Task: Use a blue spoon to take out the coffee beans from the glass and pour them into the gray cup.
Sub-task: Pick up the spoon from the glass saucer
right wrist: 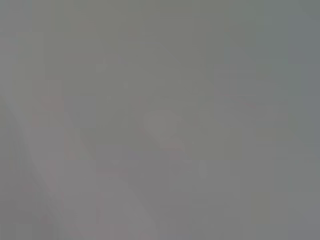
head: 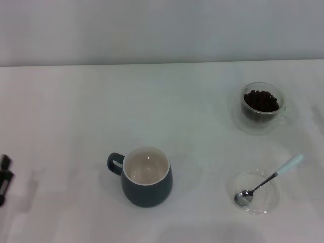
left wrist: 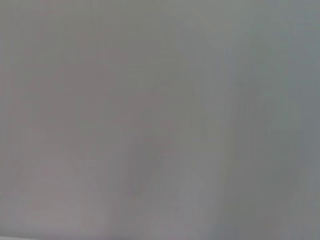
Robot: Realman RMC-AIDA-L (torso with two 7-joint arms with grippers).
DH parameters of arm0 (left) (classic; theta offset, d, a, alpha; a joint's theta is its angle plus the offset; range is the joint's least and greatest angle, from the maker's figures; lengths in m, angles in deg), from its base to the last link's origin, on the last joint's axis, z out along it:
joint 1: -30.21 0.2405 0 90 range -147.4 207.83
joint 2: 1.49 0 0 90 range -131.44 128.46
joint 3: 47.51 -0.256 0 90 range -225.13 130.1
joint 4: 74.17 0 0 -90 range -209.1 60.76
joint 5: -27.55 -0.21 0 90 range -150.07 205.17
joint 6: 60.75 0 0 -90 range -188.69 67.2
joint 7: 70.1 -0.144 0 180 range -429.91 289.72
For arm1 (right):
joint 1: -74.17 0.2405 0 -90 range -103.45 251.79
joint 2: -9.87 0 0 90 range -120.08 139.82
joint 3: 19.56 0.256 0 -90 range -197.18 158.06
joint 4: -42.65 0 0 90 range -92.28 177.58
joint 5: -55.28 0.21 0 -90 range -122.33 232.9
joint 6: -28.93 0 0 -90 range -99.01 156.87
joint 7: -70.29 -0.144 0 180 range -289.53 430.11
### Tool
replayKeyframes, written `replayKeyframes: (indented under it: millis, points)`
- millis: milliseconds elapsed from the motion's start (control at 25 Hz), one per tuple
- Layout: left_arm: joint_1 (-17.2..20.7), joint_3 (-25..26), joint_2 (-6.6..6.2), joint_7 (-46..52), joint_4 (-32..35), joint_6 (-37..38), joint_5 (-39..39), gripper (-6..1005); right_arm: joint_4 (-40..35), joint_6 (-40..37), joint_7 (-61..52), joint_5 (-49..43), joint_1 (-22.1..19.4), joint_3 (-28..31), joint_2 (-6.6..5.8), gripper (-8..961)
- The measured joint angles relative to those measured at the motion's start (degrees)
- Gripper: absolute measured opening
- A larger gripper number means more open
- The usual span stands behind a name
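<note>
White tabletop (head: pixel 76 111) is seen under everything. Dark beans (head: pixel 261 100) are heaped in the clear glass (head: pixel 262 108) at far right. The blue spoon (head: pixel 269 179) is laid bowl-down in a saucer (head: pixel 254 194) nearer; the gray cup (head: pixel 146 175) is centred. The left gripper (head: pixel 4 178) is glimpsed at the edge, open and empty.

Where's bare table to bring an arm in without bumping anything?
Bare: the whole stretch left of the gray cup, near the left gripper, and the middle band between cup and glass. Crowded: the right side, where glass, saucer and blue spoon cluster.
</note>
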Motion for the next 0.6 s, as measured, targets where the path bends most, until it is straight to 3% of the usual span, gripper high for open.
replayKeyframes:
  millis: [320,600]
  points:
    - [-2.3,0.0,-0.06,0.0,-2.6,0.7,9.3,729,-3.1,-4.3,-22.2,-0.1,-8.0,-9.1,-1.26,871]
    - [-3.8,0.0,-0.04,1.7,-3.1,1.6,11.9,730,-2.8,-6.8,-30.1,-0.5,-11.8,-11.4,-1.84,870]
